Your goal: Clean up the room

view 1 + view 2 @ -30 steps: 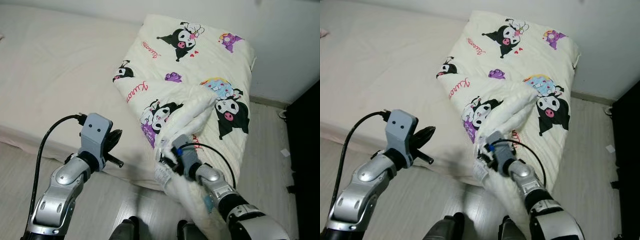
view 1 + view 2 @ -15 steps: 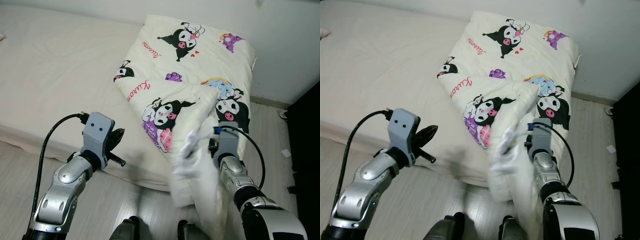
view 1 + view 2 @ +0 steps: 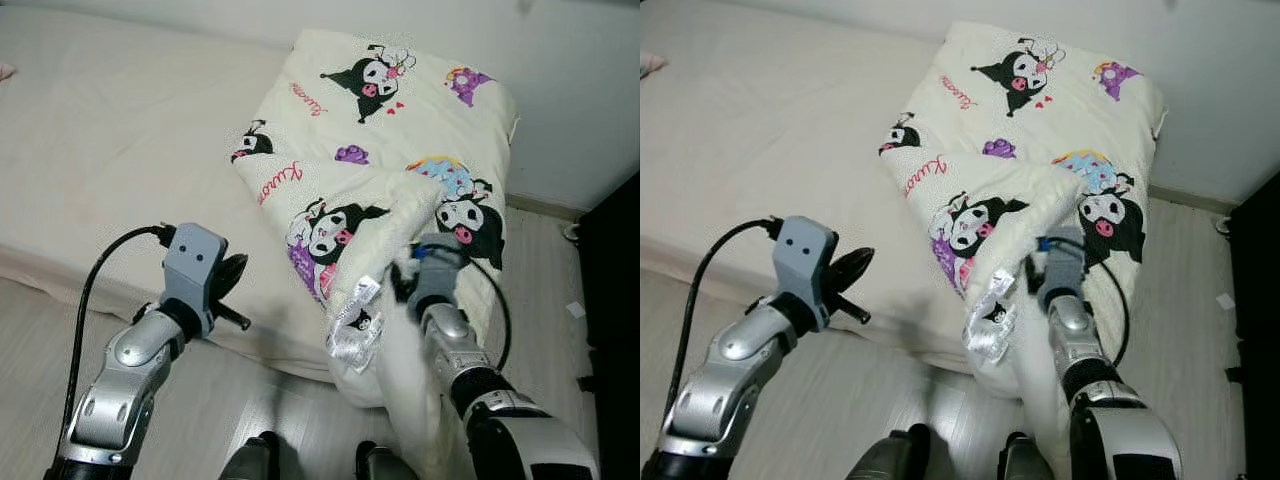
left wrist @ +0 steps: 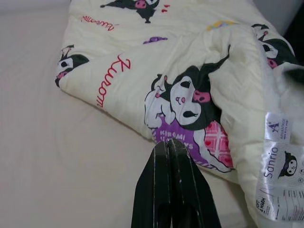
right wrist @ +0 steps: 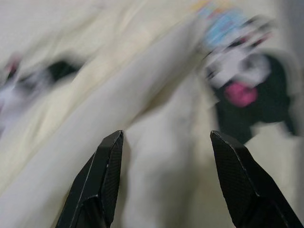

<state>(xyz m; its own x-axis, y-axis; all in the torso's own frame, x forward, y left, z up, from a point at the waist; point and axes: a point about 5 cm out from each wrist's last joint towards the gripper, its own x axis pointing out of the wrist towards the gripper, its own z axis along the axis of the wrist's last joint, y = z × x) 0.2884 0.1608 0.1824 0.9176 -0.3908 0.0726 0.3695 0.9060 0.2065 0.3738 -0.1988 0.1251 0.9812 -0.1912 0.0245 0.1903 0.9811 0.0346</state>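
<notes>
At the left, the left gripper [image 3: 232, 275] hovers over the near edge of the mattress [image 3: 110, 150], its two black fingers [image 4: 173, 185] pressed together on nothing and pointing toward the cartoon-print comforter [image 3: 380, 150], which lies just ahead of them. That comforter lies bunched along the right part of the bed, against the wall, with its near corner folded back on itself and spilling over the mattress edge toward the floor; a care label [image 3: 352, 330] dangles from that corner. Further right, the right gripper [image 5: 164, 183] is at the raised fold, its fingers spread wide with fabric between and beyond them but not pinched. The step in hand looks like taking hold of this loose corner to spread or fold the comforter. To do it well, the right fingers should probably close on a thick bite of the folded edge, not on the thin label, and the left gripper would need to open and catch the hem nearer the label so that the cloth lifts evenly. Counted: one comforter, one mattress, one label, two grippers.
</notes>
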